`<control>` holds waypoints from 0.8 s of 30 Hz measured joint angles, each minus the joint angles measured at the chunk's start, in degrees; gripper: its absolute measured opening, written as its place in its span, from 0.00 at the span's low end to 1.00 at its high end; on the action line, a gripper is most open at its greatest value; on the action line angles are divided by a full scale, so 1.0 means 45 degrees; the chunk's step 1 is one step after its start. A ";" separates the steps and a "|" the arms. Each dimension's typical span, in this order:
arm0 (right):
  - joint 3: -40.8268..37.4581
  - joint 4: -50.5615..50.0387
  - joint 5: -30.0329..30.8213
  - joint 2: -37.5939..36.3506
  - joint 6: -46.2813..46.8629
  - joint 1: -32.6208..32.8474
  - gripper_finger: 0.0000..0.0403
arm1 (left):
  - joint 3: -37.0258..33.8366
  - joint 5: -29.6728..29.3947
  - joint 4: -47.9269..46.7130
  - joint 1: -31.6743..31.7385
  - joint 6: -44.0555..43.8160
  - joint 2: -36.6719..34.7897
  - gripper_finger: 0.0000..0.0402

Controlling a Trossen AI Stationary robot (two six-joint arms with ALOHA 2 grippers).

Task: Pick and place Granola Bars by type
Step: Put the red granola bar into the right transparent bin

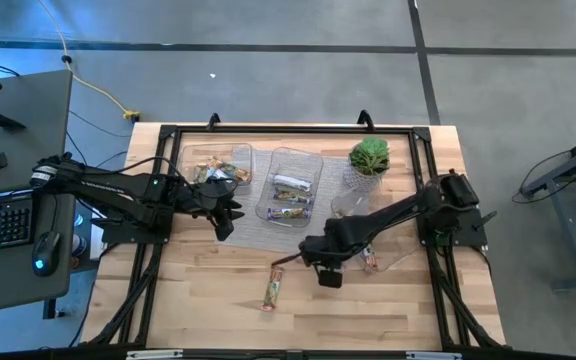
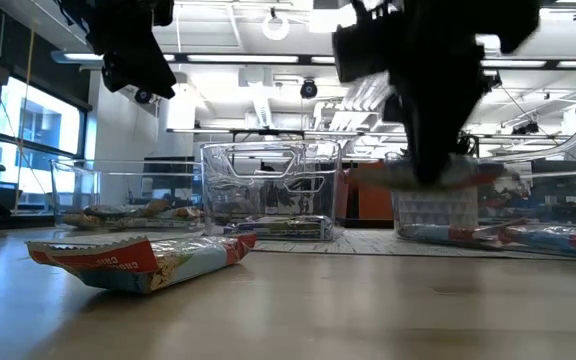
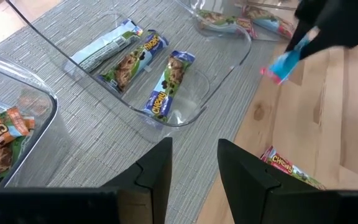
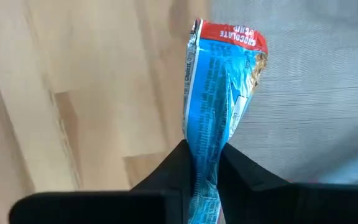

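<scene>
Sorting was partly done: two clear plastic trays (image 1: 230, 152) (image 1: 303, 156) near the desk's (image 1: 198, 300) far edge held bars. The right claw (image 4: 205, 163) gripped a blue-wrapped granola bar (image 4: 219, 106); the left claw (image 3: 194, 165) hung slightly parted, empty. A red-and-green-wrapped bar (image 1: 272, 291) lay unsorted near the front edge.

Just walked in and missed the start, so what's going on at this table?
A two-armed robot is sorting granola bars by type into clear trays. The right end effector is shut on a blue-wrapped bar, holding it above the wooden table near the mat's edge. The left end effector hovers empty, slightly parted, over the mat by the middle tray, which already holds several bars. One red-and-green-wrapped bar lies loose on the table.
</scene>
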 joint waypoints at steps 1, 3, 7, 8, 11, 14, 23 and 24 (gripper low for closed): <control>0.0275 -0.0413 0.0307 -0.0101 -0.0037 0.0000 0.12 | 0.0000 0.0000 0.0007 0.0000 0.0000 0.0002 0.31; 0.0850 -0.1403 0.1117 -0.0356 -0.0062 0.0033 0.11 | 0.0000 0.0000 0.0002 0.0000 0.0000 0.0002 0.31; 0.1617 -0.3838 0.2987 -0.1054 0.0517 0.0149 0.09 | 0.0000 0.0000 0.0000 -0.0004 -0.0005 0.0002 0.31; 0.1659 -0.4526 0.3355 -0.1231 0.0863 0.0200 0.08 | 0.0000 0.0000 -0.0008 0.0000 -0.0005 0.0002 0.31; 0.1355 -0.6438 0.4269 -0.1957 0.2476 0.0361 0.08 | -0.0001 0.0000 -0.0009 -0.0002 -0.0005 0.0002 0.31; 0.0576 -0.7906 0.4524 -0.2715 0.4389 0.0541 0.09 | 0.0000 0.0000 -0.0011 -0.0002 -0.0005 0.0001 0.31; -0.4095 -0.5816 0.3146 -0.5540 0.7664 0.1156 0.09 | 0.0000 0.0000 -0.0028 -0.0001 -0.0005 -0.0003 0.31; -0.4619 -0.5400 0.2889 -0.5767 0.7751 0.1166 0.09 | 0.0000 0.0000 -0.0031 -0.0001 -0.0005 -0.0003 0.31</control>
